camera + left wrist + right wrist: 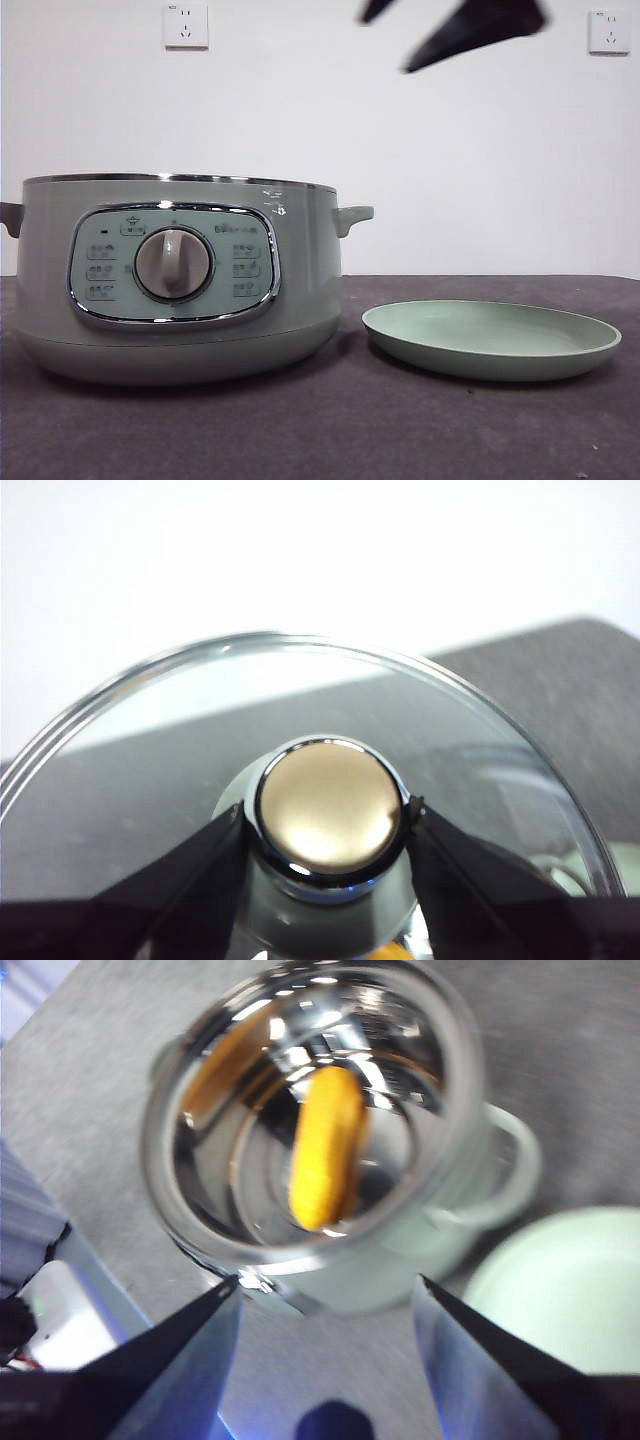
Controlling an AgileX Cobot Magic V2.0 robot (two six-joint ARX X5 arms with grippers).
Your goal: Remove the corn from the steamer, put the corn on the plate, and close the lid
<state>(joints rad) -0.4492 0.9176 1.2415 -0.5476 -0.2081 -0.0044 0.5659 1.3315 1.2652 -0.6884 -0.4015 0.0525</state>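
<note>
The steamer (pixel 320 1130) stands uncovered below and to the left of the right gripper (pixel 325 1295), whose jaws are spread. The lid (pixel 300 740) is pinched at its knob by the left gripper (pixel 327 820). Beside the steamer, the plate (pixel 560 1290) waits empty. The corn (pixel 325 1148) lies inside the pot; move left over it, then descend, jaws straddling the cob's middle.

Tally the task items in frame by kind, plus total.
Steamer: 1
Lid: 1, held off the pot by the left tool
Corn: 1, inside the steamer
Plate: 1, nothing on it
Total: 4
</note>
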